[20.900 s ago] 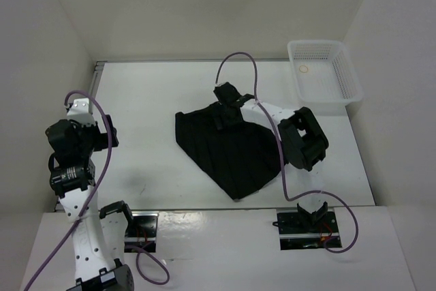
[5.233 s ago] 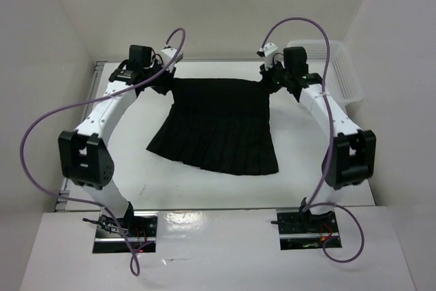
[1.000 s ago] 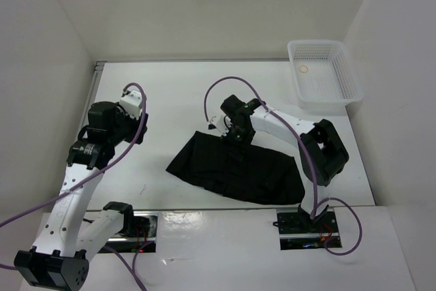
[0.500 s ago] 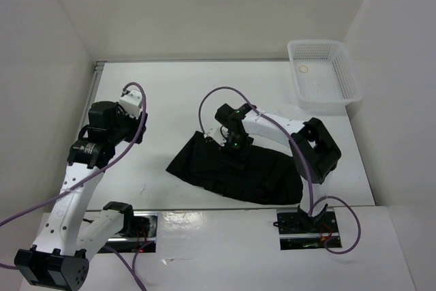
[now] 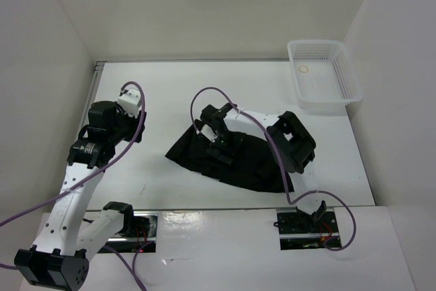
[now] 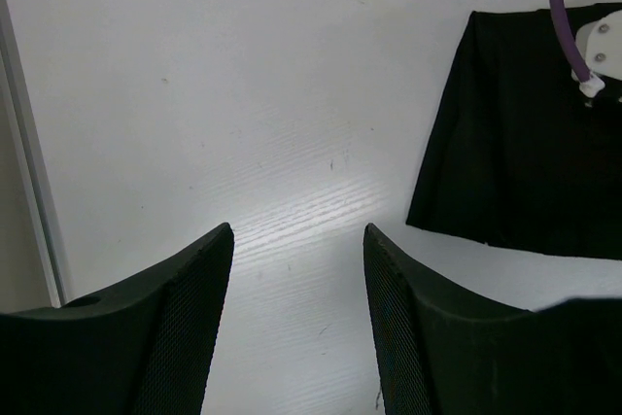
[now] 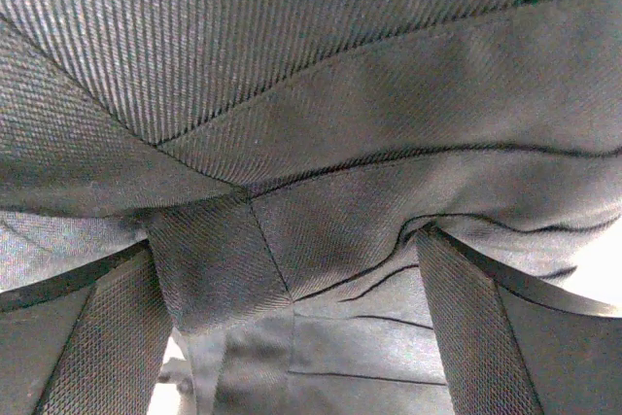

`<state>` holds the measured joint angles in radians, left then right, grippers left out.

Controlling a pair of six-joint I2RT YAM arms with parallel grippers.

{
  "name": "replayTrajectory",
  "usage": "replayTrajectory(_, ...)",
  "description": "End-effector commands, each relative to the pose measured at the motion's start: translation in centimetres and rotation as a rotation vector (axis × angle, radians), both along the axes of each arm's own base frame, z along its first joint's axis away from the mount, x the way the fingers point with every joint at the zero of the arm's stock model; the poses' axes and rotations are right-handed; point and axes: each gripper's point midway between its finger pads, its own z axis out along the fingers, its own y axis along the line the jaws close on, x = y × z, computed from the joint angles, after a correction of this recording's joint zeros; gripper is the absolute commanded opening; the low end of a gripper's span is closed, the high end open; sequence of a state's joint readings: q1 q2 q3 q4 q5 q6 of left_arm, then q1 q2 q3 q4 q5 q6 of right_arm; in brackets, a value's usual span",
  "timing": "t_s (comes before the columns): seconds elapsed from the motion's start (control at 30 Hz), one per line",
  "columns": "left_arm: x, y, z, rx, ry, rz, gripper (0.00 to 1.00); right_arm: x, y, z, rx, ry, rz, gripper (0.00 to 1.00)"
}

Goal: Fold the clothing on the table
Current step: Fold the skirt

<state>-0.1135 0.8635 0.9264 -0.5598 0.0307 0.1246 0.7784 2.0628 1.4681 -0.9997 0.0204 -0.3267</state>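
The skirt (image 5: 235,161) lay on the table (image 5: 163,93) directly under my right gripper (image 7: 287,240), its cloth rucked up between my wide-spread fingers. My right arm was folded at the elbow, wrist tipped down. My left gripper (image 6: 296,235) hung over bare table with its jaws apart, the skirt ahead to its right.

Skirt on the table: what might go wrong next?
The right gripper sits open, pressed into the skirt; fabric bunched between its fingers could catch and drag the layers askew as it lifts. Its purple cable loops nearby and might snag cloth. The left gripper hovers over bare table, unable to pin anything.
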Motion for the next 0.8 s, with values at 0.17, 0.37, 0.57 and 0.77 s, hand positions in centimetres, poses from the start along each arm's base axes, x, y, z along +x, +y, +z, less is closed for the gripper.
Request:
replayTrajectory(0.17,0.6,1.1,1.3,-0.011,-0.062,0.087,0.63,10.1,9.5,-0.6,0.256,-0.298,0.021,0.98)
replayTrajectory(0.37,0.6,1.2,1.3,-0.014,-0.062,0.099,0.63,10.7,14.1,0.1,0.324,-0.348,0.179,0.98)
replayTrajectory(0.57,0.6,1.4,1.3,-0.010,-0.063,0.107,0.65,10.6,16.4,5.1,0.430,-0.376,0.249,0.98)
replayTrajectory(0.77,1.2,0.3,-0.3,-0.014,-0.005,0.044,0.65,6.3,13.9,17.0,0.626,-0.454,0.249,0.98)
